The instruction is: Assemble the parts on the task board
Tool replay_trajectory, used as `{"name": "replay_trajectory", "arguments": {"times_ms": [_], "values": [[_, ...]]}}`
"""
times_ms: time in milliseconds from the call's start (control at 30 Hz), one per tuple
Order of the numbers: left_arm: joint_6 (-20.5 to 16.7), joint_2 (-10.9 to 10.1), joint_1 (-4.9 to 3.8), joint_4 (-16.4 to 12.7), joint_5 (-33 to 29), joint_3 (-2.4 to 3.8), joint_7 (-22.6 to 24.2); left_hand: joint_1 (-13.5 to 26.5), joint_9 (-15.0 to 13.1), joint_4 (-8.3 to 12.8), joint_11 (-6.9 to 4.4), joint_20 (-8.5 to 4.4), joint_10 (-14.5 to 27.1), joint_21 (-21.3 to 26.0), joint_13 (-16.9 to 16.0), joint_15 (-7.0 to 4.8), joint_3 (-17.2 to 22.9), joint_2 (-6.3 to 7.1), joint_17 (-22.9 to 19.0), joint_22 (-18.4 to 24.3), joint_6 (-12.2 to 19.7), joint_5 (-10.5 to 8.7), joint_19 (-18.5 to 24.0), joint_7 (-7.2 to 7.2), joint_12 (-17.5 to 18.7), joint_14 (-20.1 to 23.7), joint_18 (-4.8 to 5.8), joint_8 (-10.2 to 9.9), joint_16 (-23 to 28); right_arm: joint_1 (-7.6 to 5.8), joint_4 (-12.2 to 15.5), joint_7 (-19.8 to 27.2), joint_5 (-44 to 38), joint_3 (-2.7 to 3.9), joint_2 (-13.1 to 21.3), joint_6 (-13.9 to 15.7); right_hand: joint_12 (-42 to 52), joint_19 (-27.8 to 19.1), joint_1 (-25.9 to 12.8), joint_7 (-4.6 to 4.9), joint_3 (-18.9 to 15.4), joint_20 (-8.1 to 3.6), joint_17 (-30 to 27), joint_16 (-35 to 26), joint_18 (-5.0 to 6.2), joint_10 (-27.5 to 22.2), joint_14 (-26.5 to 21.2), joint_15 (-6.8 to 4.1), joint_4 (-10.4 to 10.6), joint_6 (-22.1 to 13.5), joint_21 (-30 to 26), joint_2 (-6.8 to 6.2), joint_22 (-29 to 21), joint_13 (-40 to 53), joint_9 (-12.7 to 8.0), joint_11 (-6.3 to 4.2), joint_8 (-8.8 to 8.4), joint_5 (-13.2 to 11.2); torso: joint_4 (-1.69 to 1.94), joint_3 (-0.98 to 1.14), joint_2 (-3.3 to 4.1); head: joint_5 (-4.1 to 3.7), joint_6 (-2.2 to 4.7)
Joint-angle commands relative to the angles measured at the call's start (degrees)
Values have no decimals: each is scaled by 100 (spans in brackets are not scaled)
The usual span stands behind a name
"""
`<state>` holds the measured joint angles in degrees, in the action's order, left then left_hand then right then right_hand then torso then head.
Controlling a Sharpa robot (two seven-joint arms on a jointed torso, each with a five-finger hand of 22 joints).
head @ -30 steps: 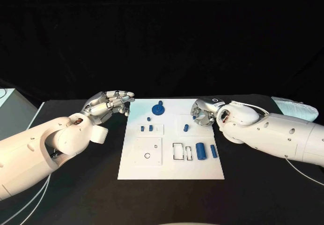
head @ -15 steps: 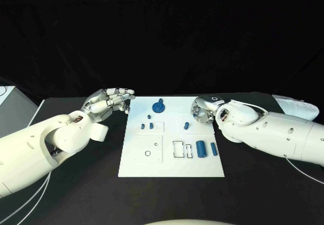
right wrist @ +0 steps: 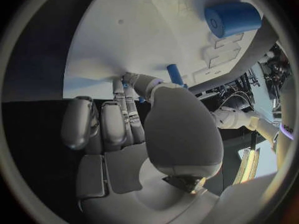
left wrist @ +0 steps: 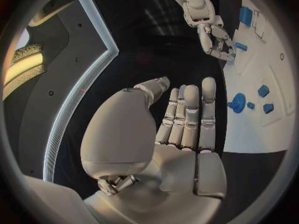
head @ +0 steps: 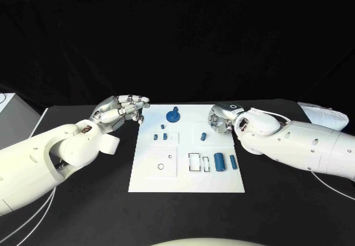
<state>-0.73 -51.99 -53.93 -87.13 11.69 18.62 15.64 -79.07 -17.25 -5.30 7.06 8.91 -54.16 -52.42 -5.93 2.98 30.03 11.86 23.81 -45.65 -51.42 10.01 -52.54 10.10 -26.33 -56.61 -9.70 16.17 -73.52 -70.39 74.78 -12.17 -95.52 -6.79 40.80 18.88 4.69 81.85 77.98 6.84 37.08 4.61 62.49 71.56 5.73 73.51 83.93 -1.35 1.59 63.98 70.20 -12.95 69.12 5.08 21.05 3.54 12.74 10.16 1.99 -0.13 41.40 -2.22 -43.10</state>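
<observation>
A white task board [head: 188,182] lies mid-table carrying seven loose blue parts by my count: one round knobbed piece [head: 173,117], four small pegs, two cylinders [head: 219,162], apparently laid out for pickup. At its right edge the right hand [head: 219,123] reaches toward a peg [head: 203,136]; its grip cannot be told. The left hand [head: 122,109] hovers off the board's left corner, fingers extended, empty.

parts [head: 219,162] on task board [head: 188,182], between robot hands
</observation>
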Motion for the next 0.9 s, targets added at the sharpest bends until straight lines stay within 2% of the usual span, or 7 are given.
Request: {"name": "replay_trajectory", "arguments": {"times_ms": [33,233,567,767,900], "values": [[121,5,6,-23,81,6,31,-6,-5,13,-8,-4,20,10,5,19,-14,-49,5,5,-38,-21,-32,-3,23,-33,-84,19,-17,64,32,-63,-111,-34,-42,-135,-6,13,7,-3,20,-52,-3,41,-103,118,151,-40,-19,48,37,60,29,-7,11,-66,40,54,9,-1,-1,-7,-17],[118,6,6,-17,101,6,25,-9,-5,15,-8,-4,21,9,6,18,-13,-51,6,5,-38,-20,-33,-3,25,-33,-84,19,-17,71,45,-181,-146,-35,-36,-7,-6,43,24,-26,43,-75,0,74,-123,215,152,-65,-71,92,133,107,138,15,66,-96,87,110,0,-2,-5,1,-22],[92,17,6,27,112,6,32,-31,-4,28,-9,-7,29,8,8,15,-7,-58,8,3,-39,-16,-36,-6,34,-31,-85,18,-19,75,156,-220,-135,-31,65,385,-17,69,43,-30,92,-86,7,97,-138,252,155,-74,-105,86,205,151,217,25,93,-104,99,91,5,-2,-11,-8,8],[68,31,6,82,122,7,32,-74,12,58,-8,-11,31,3,12,13,12,-70,12,-2,11,3,-42,-4,49,-24,-85,-17,-18,66,251,-88,67,-5,168,693,-19,74,42,-33,106,-90,15,111,-142,274,157,-77,-122,93,224,151,239,31,107,-108,110,74,-11,-8,-15,-5,23],[50,40,6,131,125,7,29,-77,15,61,-8,-12,30,2,12,13,14,-70,12,-3,23,4,-43,-3,50,-23,-85,-24,-17,49,377,11,233,20,273,843,-19,79,42,-35,109,-91,12,112,-145,279,157,-78,-125,95,236,151,252,33,111,-109,112,74,-3,-5,-12,-7,33]]}}
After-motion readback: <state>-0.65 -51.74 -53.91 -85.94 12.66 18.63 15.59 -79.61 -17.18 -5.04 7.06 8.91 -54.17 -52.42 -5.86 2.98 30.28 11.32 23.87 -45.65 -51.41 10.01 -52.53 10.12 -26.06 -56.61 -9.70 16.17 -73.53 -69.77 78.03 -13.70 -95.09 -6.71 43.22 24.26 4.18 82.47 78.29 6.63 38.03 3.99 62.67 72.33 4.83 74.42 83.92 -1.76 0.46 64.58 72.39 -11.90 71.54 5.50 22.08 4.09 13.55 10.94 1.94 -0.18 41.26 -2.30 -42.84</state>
